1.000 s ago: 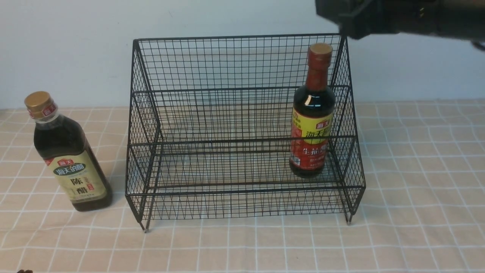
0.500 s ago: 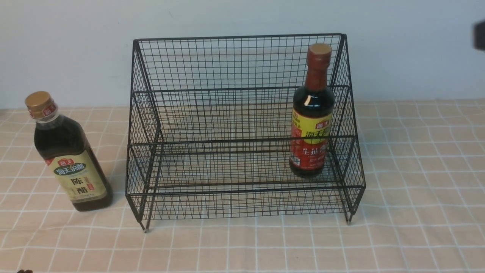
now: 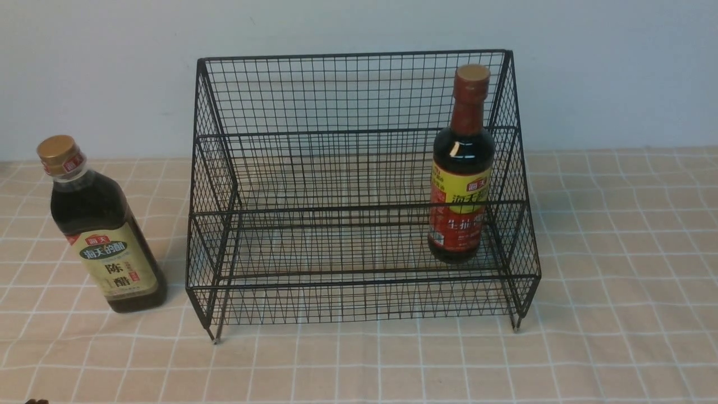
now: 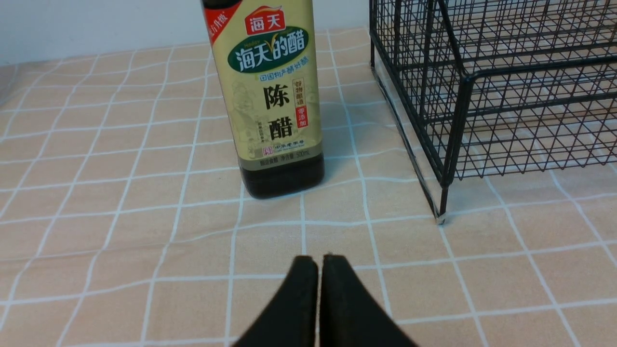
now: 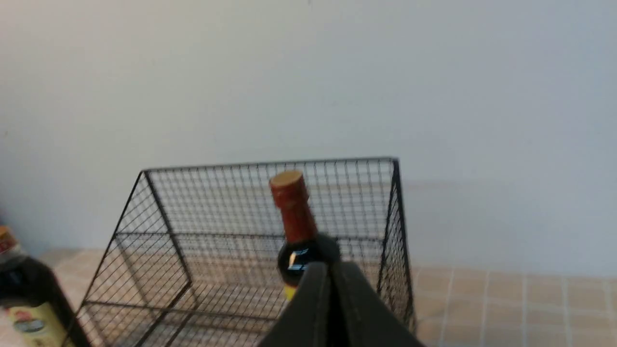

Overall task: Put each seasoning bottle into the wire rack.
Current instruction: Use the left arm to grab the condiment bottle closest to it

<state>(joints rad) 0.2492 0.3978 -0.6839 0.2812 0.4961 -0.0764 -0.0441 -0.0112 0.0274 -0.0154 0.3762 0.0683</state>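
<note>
The black wire rack (image 3: 359, 191) stands mid-table. The round bottle with red neck and red-yellow label (image 3: 463, 168) stands upright inside the rack at its right end; it also shows in the right wrist view (image 5: 294, 226). The squarish bottle with gold cap and beige-green label (image 3: 101, 230) stands upright on the cloth left of the rack, also in the left wrist view (image 4: 272, 91). My left gripper (image 4: 318, 260) is shut and empty, low over the cloth, short of that bottle. My right gripper (image 5: 330, 267) is shut and empty, apart from the rack. Neither gripper shows in the front view.
A beige checked cloth (image 3: 617, 252) covers the table. A pale wall (image 3: 112, 73) rises close behind the rack. The rack's front left foot (image 4: 440, 219) stands near the squarish bottle.
My right arm, at the top right above the rack a second ago, has pulled away to the right and left the front view. The bottles and the rack have not moved.
</note>
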